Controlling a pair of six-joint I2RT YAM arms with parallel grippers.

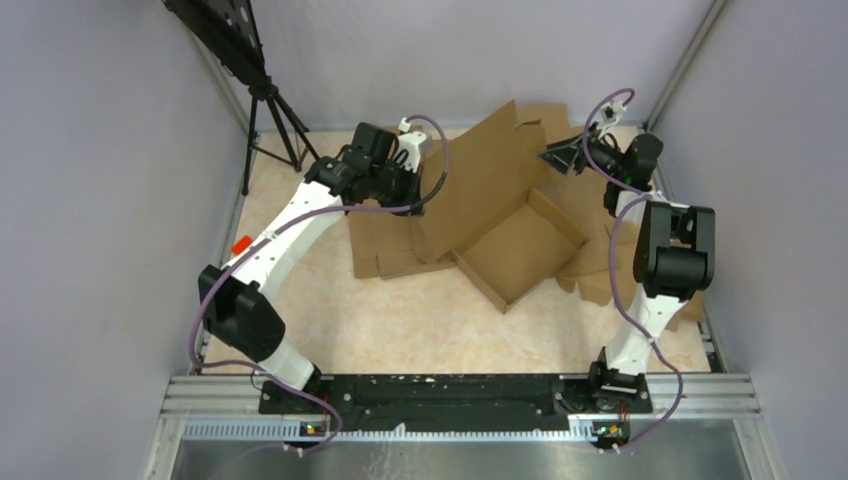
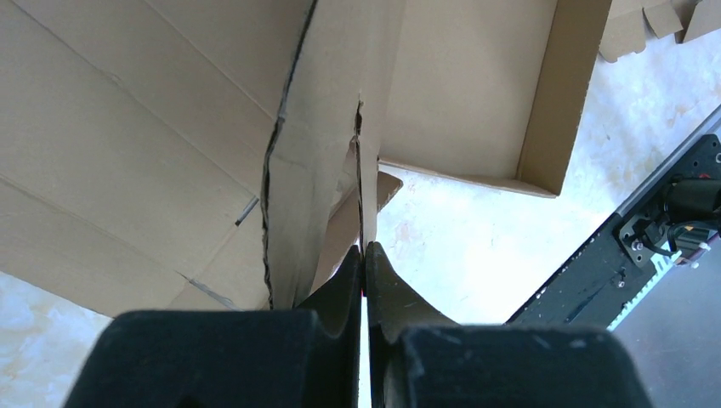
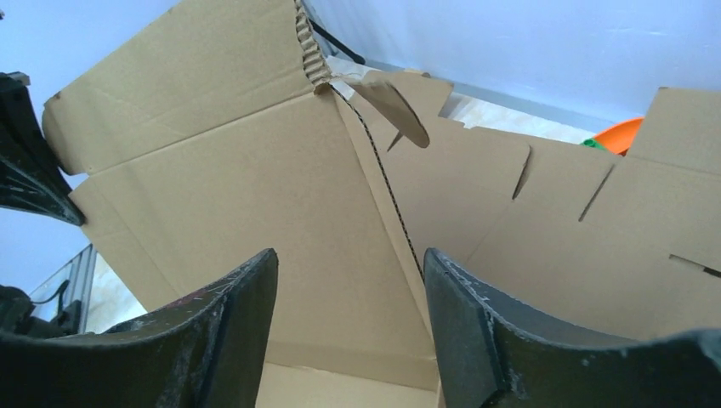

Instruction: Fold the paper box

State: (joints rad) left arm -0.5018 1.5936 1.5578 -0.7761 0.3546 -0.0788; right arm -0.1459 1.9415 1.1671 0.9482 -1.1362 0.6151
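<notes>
Locate the plain brown cardboard paper box (image 1: 520,248) at centre frame on the table (image 1: 400,320). Your left hand (image 2: 364,255) is clamped on its raised lid panel (image 1: 480,170) — holding it upright for folding. Your right hand (image 3: 349,289) hovers at upper right, jaws apart — ready to assist.

A beige marbled table (image 1: 400,320) fills the middle of the top view, enclosed by pale lilac walls (image 1: 100,200). At upper left a black tripod (image 1: 272,125) holds a dark perforated panel (image 1: 215,25). Flat brown cardboard blanks (image 1: 590,270) lie at centre and right. In the right wrist view, an orange object (image 3: 616,136) shows at far right, partly hidden.
</notes>
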